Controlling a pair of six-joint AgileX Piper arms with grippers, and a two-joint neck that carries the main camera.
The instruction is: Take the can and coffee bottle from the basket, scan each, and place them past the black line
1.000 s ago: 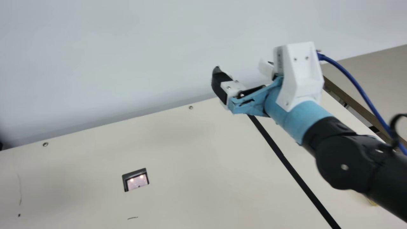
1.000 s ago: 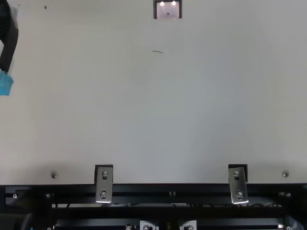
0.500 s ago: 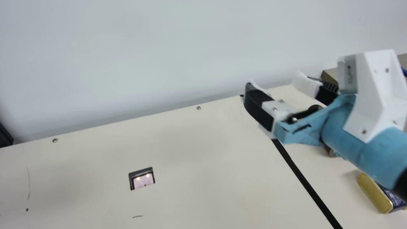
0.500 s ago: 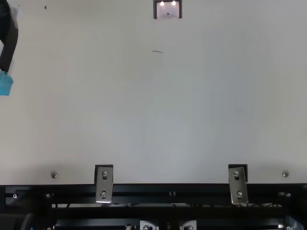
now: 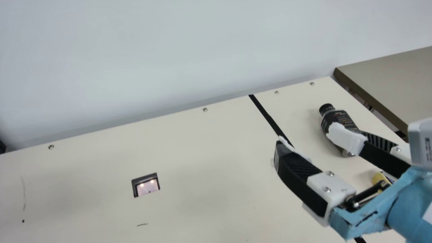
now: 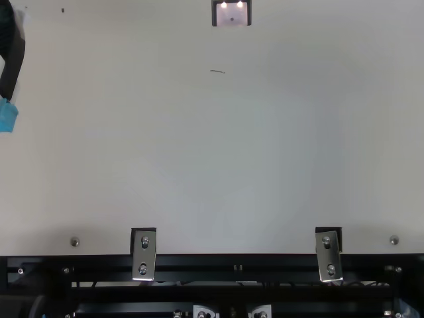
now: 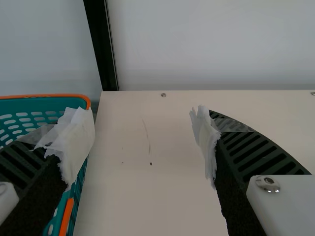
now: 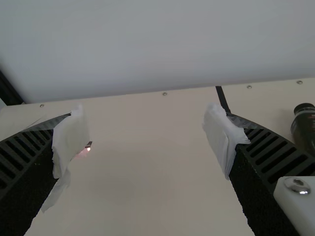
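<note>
Past the black tape line [image 5: 270, 118] lie both of your items: dark coffee bottle w/ black cap [image 5: 339, 118] on its side, gold-ended can [image 5: 378, 178] part-hidden behind the arm. Your R gripper [image 5: 306, 136], near the line, is empty, fingers wide apart; L gripper [image 7: 140, 132], well short of the line by the orange-rimmed teal basket [image 7: 49, 96], is likewise spread & empty. Placing looks done, so your job's prob. a clean retreat: keep R fingers apart, lift before swinging back over the line, mind the outer finger & forearm don't clip bottle or roll can. Go slow, then park. Vs. 0.5 s ago, your R gripper's lower & farther from the wall along the line, bottle's far less covered, less of can shows; main cam shifted slightly too.
</note>
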